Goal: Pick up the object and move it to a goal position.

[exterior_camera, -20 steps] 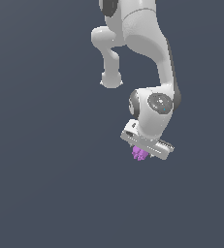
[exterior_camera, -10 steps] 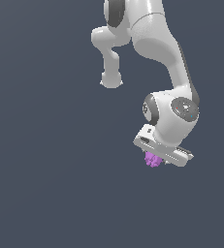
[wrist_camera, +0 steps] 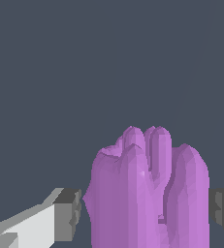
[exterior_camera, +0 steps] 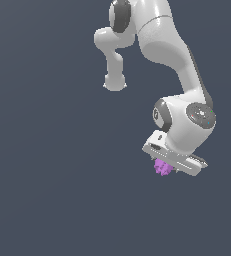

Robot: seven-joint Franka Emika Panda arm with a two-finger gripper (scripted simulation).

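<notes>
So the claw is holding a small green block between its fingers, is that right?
Not quite: the block is purple, not green. The wrist view shows it, lumpy and ridged, sitting between the claw fingers, and the exterior view shows the same purple block under the claw. The rest is right.

Purple lumpy ridged object (exterior_camera: pixel 162 167) (wrist_camera: pixel 150 189) clamped between tool (exterior_camera: pixel 168 169) fingers, airborne.

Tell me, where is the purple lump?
The purple lump sits between the gripper's fingers, under the white arm, toward the exterior view's lower right.
</notes>
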